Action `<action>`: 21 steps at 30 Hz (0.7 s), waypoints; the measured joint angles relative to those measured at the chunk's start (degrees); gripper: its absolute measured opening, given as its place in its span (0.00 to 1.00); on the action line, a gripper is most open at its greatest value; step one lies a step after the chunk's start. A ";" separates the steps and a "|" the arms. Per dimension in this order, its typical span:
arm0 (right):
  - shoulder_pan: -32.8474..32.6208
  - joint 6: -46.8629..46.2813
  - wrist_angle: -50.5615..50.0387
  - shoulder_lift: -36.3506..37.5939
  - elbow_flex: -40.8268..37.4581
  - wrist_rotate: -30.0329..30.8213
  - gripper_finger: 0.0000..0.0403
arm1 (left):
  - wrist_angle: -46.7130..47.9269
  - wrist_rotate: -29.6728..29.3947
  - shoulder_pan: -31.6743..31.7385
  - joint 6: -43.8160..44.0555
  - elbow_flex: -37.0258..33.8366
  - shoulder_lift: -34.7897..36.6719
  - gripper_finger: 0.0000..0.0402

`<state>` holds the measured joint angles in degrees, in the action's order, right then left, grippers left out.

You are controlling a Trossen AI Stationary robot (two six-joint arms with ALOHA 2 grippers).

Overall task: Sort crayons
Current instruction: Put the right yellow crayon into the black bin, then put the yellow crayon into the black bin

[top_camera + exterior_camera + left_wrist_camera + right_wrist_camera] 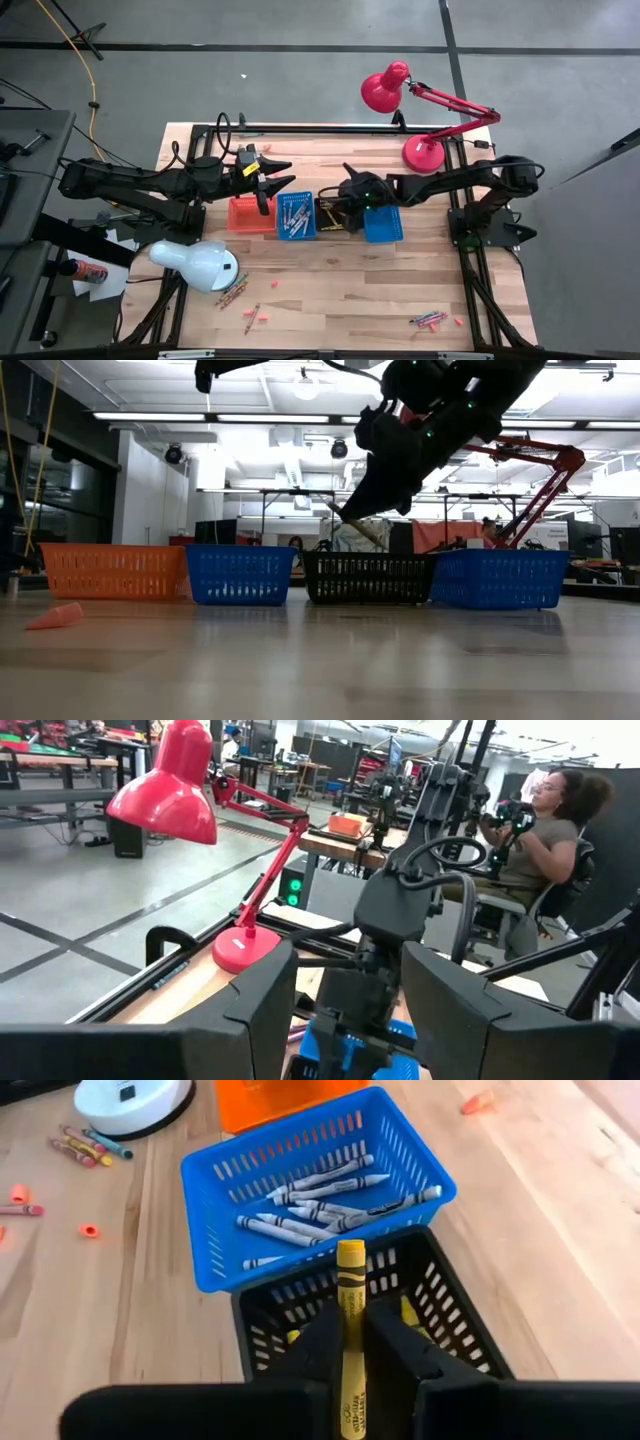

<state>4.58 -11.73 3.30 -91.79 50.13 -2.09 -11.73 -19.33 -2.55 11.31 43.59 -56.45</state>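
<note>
My right gripper [350,1342] is shut on a yellow crayon [350,1295] over the black basket [445,1315], which stands between two blue baskets [295,215] [382,223]. The left blue basket [300,1185] holds several grey crayons [320,1205]. An orange basket [250,213] is leftmost in the row. My left gripper [268,180] hangs open above the orange basket, holding nothing. Loose crayons lie on the table near the white lamp [232,292] and at the near right [430,320]. My right gripper pinches the yellow crayon's middle [350,1335] between its two fingers. The crayon lies across the fingers, and its ends stick out on either side. The fingers slant down from the table's right side. The crayon is lifted clear, above the black basket.
A red desk lamp [420,120] stands at the far right and a white lamp head [195,262] at the near left. Small pink bits [262,315] lie near the front edge. A person [540,820] sits beyond the table in the left wrist view.
</note>
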 joint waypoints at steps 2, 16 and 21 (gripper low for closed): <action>0.01 -0.02 -0.33 0.00 -0.02 -0.05 0.09 | -0.02 0.00 0.00 0.00 0.00 0.00 0.42; 0.04 0.64 -8.32 3.91 4.26 -0.91 0.38 | -0.07 0.00 0.00 0.00 0.00 0.00 0.42; 0.03 2.74 -15.85 12.18 5.68 -1.99 0.42 | 0.00 0.01 0.00 0.02 0.00 0.00 0.42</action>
<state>4.61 -8.98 -12.56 -79.61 55.81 -4.08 -11.73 -19.32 -2.55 11.33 43.59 -56.45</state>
